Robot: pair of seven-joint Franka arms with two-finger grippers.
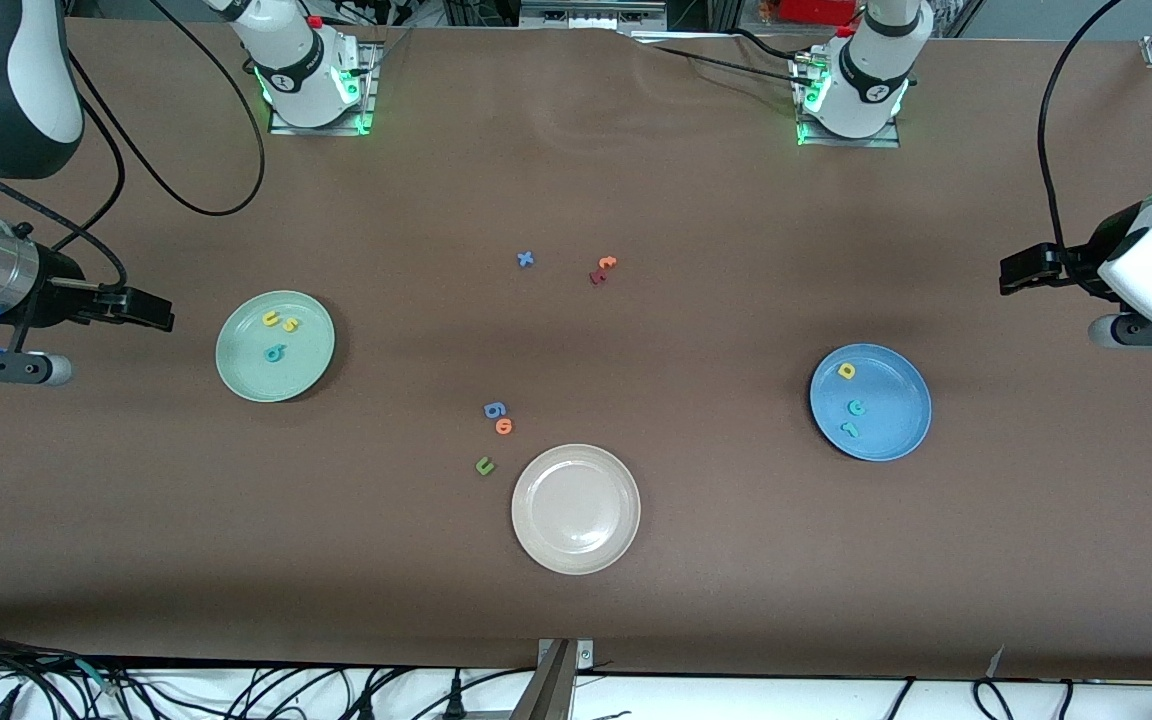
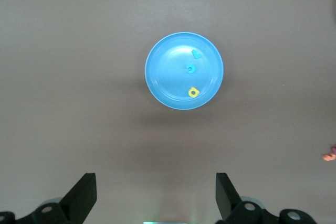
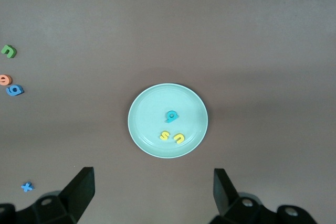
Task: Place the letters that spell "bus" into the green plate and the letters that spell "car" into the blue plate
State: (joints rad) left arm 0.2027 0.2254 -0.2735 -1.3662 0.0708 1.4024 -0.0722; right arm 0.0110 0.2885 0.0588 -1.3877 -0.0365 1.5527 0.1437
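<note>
The pale green plate (image 1: 246, 375) (image 3: 149, 129) holds a yellow "u" (image 1: 272, 319), a yellow "s" (image 1: 291, 324) and a teal "b" (image 1: 275, 352). The blue plate (image 1: 896, 420) (image 2: 168, 80) holds a yellow "a" (image 1: 846, 371), a teal "c" (image 1: 856, 407) and a teal "r" (image 1: 849, 429). My right gripper (image 1: 146, 310) (image 3: 153, 195) hangs open and empty over the bare table at the right arm's end, apart from the green plate. My left gripper (image 1: 1021, 272) (image 2: 156, 198) hangs open and empty over the table at the left arm's end, apart from the blue plate.
A cream-white plate (image 1: 576, 560) lies nearer the front camera, mid-table. Beside it lie a blue "g" (image 1: 494, 410), an orange letter (image 1: 504, 426) and an olive-green "u" (image 1: 484, 465). Farther back lie a blue "x" (image 1: 525, 259), an orange "t" (image 1: 606, 263) and a dark red letter (image 1: 597, 278).
</note>
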